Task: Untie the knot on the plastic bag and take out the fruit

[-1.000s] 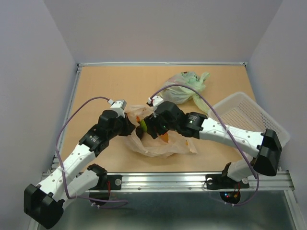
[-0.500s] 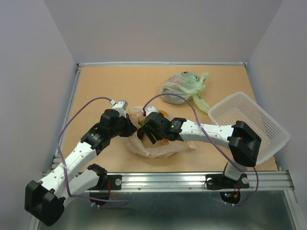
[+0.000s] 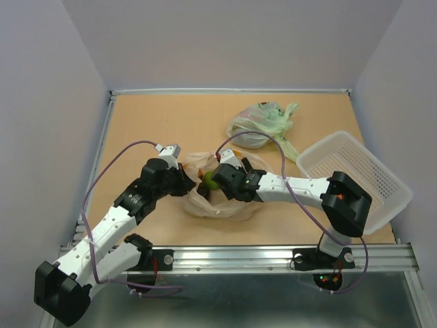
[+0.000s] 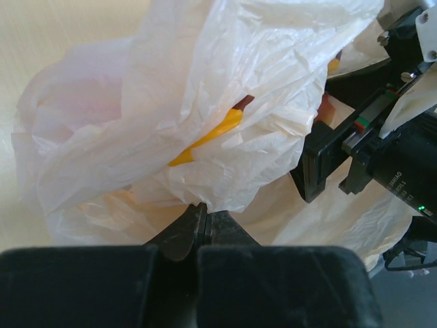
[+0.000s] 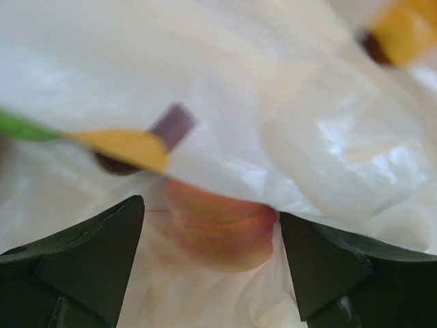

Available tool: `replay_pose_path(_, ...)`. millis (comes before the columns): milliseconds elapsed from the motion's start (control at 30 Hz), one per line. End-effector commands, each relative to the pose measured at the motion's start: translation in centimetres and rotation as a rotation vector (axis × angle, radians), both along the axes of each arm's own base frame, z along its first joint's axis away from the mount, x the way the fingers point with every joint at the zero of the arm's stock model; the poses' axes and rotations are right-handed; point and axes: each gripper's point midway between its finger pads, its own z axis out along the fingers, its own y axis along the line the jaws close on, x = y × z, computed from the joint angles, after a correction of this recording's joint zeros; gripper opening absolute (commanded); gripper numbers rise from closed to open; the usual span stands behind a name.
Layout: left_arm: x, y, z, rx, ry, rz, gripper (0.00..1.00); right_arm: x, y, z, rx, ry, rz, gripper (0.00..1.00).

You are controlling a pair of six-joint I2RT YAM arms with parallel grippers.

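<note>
— The plastic bag (image 3: 231, 209), where is it?
— On the counter (image 3: 171, 130), between your pincers. Your left pincer (image 4: 203, 222) is pinched tight on its plastic. Your right pincer (image 5: 212, 212) is spread wide, with a fruit (image 5: 220, 238) between its fingers.

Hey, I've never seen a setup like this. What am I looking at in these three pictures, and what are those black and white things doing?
Those are two robot arms, bolted at the near edge of a wooden table. One picture looks down from above and behind them. The other two come from small cameras on each wrist, so each shows its own gripper close up. On the table lie a translucent white plastic bag, a pale green bag and a white basket. The left gripper is pinched shut on the plastic bag's thin film. The right gripper is open, its fingers either side of a peach-coloured fruit under the plastic. I cannot tell whether they touch it.
</note>
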Motion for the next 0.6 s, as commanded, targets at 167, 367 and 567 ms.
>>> replay_pose_path(167,1.1,-0.4,-1.1,-0.073,0.034,0.091,0.0,-1.6,-5.8,-5.8,-0.091,0.139,-0.095,0.89)
replay_pose_path(367,1.5,-0.8,-0.2,-0.102,0.022,0.102,0.0,-2.1,-3.3,-5.6,0.066,0.186,-0.024,0.74)
replay_pose_path(567,1.8,-2.0,0.4,-0.101,0.001,0.051,0.0,-1.6,0.6,-0.1,0.295,0.125,0.087,0.64)
